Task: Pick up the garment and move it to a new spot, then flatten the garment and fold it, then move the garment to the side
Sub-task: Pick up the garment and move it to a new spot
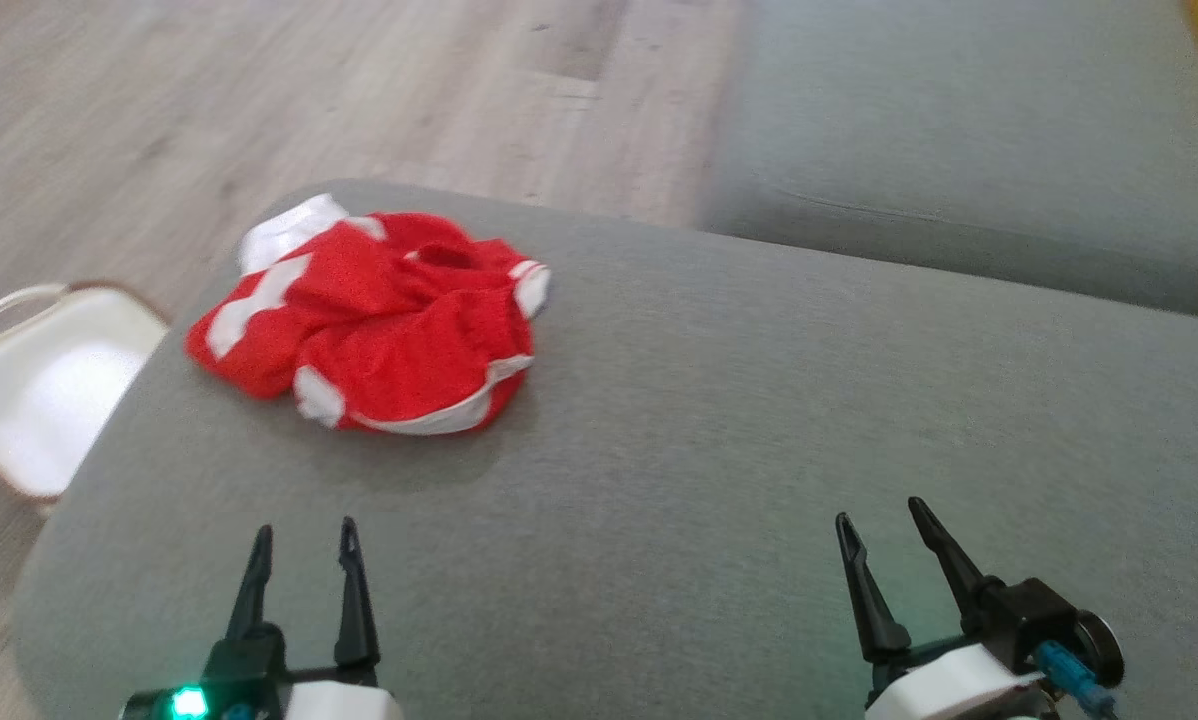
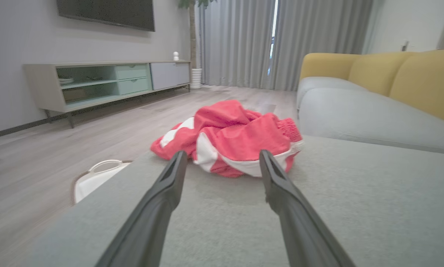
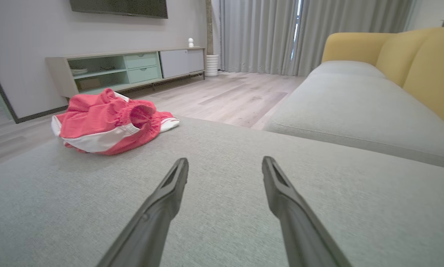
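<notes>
Garment: one red-and-white garment (image 1: 379, 320), crumpled, near the far left corner of the grey cushion (image 1: 739, 430).
Grippers: two, left gripper (image 1: 305, 527) and right gripper (image 1: 879, 511), both spread wide and empty (dark, tapered fingers).
Room: bare woven fabric stretches rightward; one white basket (image 1: 49, 390) sits beside the rounded left edge.

Red garment (image 1: 379, 320) with white trim lies crumpled near the cushion's corner.

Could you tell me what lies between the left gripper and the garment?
Just bare grey cushion between left gripper and garment, clearest in the head view.
</notes>
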{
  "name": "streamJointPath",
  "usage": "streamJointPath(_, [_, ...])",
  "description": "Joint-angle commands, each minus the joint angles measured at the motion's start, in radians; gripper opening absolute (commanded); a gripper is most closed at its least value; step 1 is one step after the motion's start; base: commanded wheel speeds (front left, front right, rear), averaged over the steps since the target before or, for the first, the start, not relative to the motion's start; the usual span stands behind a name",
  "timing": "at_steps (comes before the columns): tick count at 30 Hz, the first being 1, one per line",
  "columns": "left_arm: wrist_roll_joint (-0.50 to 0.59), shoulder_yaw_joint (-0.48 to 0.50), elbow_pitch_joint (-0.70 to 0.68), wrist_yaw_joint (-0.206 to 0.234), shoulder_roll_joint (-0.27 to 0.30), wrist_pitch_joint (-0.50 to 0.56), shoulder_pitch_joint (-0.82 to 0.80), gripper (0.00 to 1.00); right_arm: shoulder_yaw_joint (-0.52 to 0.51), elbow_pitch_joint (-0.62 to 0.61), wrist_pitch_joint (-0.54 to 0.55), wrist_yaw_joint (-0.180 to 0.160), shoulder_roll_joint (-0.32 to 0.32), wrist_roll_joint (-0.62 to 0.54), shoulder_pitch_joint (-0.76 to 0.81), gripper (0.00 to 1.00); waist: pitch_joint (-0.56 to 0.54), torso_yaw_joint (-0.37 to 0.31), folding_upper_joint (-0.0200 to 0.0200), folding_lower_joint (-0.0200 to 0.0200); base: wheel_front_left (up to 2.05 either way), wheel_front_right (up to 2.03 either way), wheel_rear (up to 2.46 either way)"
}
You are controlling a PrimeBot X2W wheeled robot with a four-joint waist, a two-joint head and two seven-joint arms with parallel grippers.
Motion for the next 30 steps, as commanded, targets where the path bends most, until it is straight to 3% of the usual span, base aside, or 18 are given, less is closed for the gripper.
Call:
streamJointPath(1, [0.008, 0.045, -0.040, 0.007, 0.002, -0.011, -0.027, 1.00, 0.024, -0.036, -0.014, 0.008, -0.009, 0.008, -0.032, 1.00, 0.007, 0.082, 0.0000, -0.0001, 0.00, 0.00, 0.00])
streamJointPath(7, [0.009, 0.070, -0.052, 0.003, 0.002, -0.011, -0.017, 1.00, 0.029, -0.040, -0.014, 0.008, -0.009, 0.008, -0.046, 1.00, 0.026, 0.158, 0.0000, -0.0001, 0.00, 0.00, 0.00])
streamJointPath(17, [0.029, 0.097, -0.088, 0.013, 0.006, -0.011, -0.020, 1.00, 0.027, -0.038, -0.014, 0.008, -0.009, -0.008, -0.054, 1.00, 0.056, 0.181, 0.0000, -0.0001, 0.00, 0.00, 0.00])
streamJointPath(23, [0.027, 0.113, -0.135, -0.046, 0.061, -0.011, -0.141, 1.00, 0.014, -0.053, -0.014, 0.008, -0.009, -0.050, -0.059, 1.00, 0.119, 0.153, 0.0000, -0.0001, 0.00, 0.00, 0.00])
streamJointPath(26, [0.035, 0.114, -0.169, -0.081, 0.114, 0.003, -0.277, 1.00, -0.008, -0.072, -0.014, 0.008, -0.009, -0.096, -0.085, 1.00, 0.190, 0.131, 0.0000, -0.0001, 0.00, 0.00, 0.00])
streamJointPath(30, [0.018, 0.104, -0.151, -0.146, 0.166, 0.107, -0.513, 1.00, -0.043, -0.101, -0.014, 0.008, -0.016, -0.157, -0.118, 1.00, 0.273, 0.112, 0.0000, -0.0001, 0.00, 0.00, 0.00])
